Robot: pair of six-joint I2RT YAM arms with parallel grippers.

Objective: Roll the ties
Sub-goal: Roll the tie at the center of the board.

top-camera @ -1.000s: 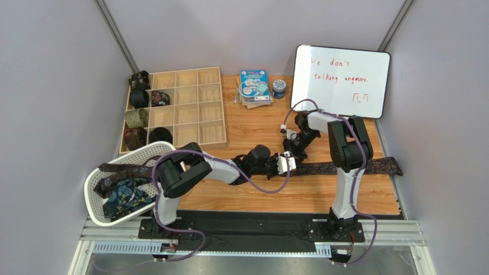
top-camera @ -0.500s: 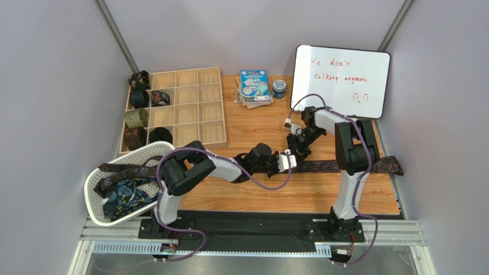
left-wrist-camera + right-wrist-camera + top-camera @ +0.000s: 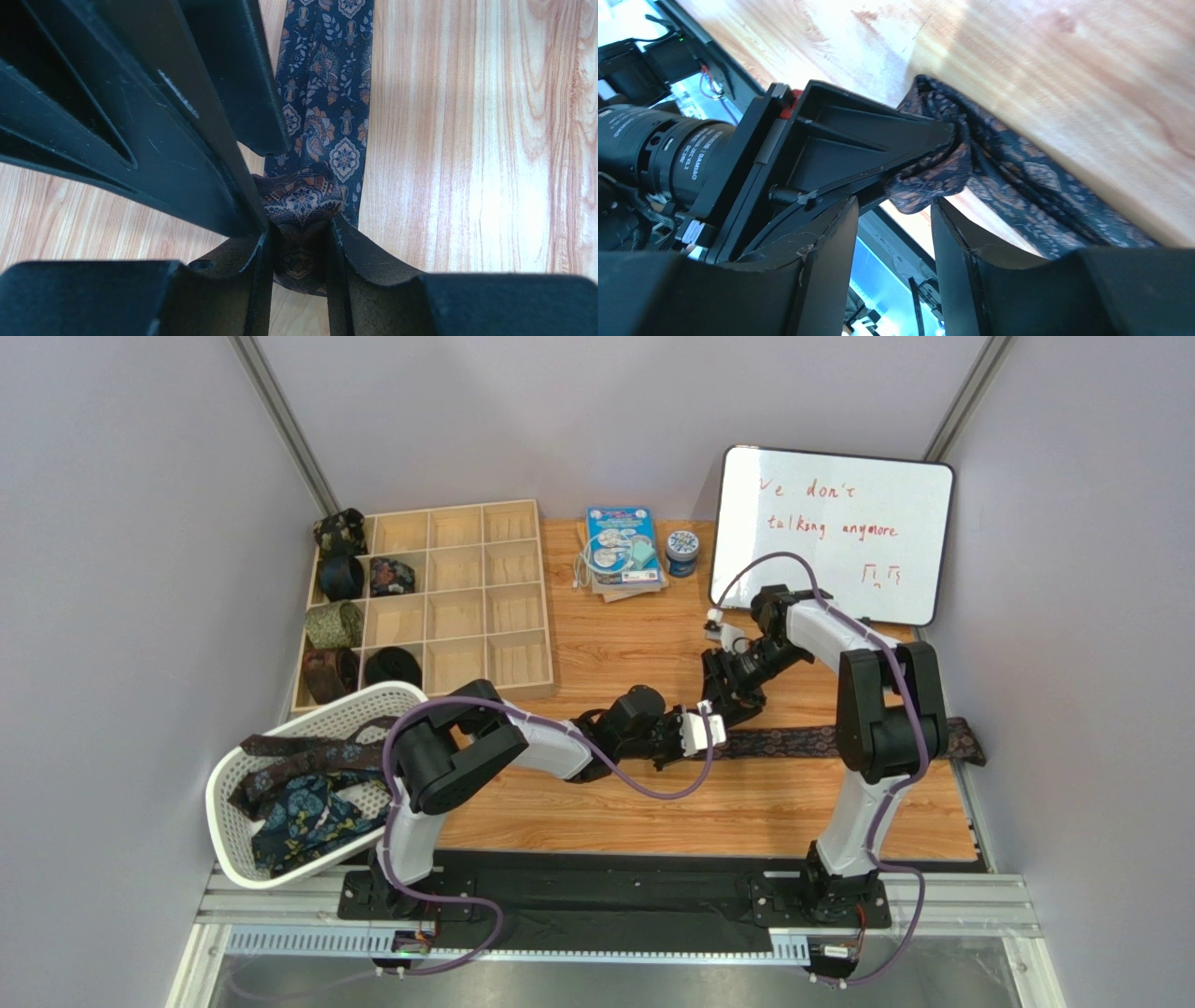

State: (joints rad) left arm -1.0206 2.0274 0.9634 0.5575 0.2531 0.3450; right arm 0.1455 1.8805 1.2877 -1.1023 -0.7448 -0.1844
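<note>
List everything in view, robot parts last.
long tie: one, navy-brown patterned, across table's right half
rolled ties: about six, dark, tray's left compartments
loose ties: at least two, brown and navy-teal, in basket
tray: one, pale wood, far left
basket: one, white, near left
whiteboard: one, white, red writing, far right
packet: one, blue, far centre
tin: one, blue-white, beside packet
table: one, light wood
left arm: black-white, jaws shut on long tie's end
right arm: black-white, jaws open beside that end

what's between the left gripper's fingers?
Left wrist view: the folded end of the dark patterned tie, pinched in the left gripper.
</note>
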